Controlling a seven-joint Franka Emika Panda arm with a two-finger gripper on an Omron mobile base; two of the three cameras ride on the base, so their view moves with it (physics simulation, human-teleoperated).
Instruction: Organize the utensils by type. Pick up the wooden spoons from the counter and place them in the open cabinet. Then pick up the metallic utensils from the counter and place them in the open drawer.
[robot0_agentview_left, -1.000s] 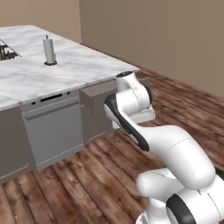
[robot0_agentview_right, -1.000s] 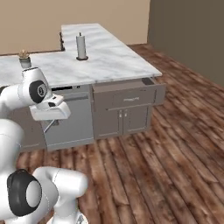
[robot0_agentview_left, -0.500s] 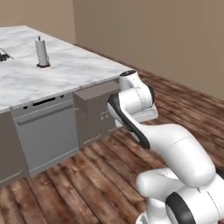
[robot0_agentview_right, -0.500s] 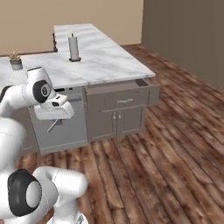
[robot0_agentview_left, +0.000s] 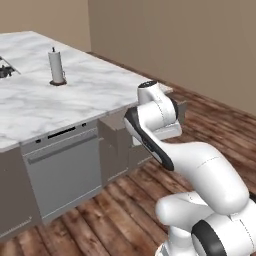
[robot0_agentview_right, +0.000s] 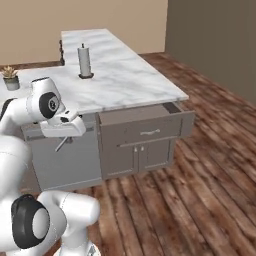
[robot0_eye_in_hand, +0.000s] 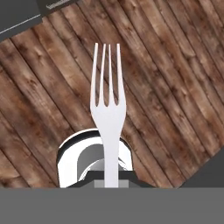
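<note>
My gripper (robot0_eye_in_hand: 110, 177) is shut on a silvery metal fork (robot0_eye_in_hand: 107, 103), one of the metallic utensils, whose tines point away from the hand over the wooden floor. From the right base view the fork (robot0_agentview_right: 62, 144) hangs slanted under the gripper (robot0_agentview_right: 66, 134), in front of the dishwasher. The open drawer (robot0_agentview_right: 172, 108) juts out of the island to the right of the hand, its grey-brown inside showing nothing in it. Above it lies the white marble counter (robot0_agentview_right: 120, 75). The wooden spoons and the open cabinet are out of view.
A paper towel roll (robot0_agentview_right: 85, 61) stands on the counter (robot0_agentview_left: 75, 95), and a small potted plant (robot0_agentview_right: 10, 78) sits at its left end. A dishwasher front (robot0_agentview_left: 62, 167) is below. The stove edge (robot0_agentview_left: 4, 70) is at far left. Wooden floor (robot0_agentview_right: 200, 190) lies on the right.
Both base views have shifted, so the base has driven and the island now sits closer. The arm keeps its pose, still shut on the fork.
</note>
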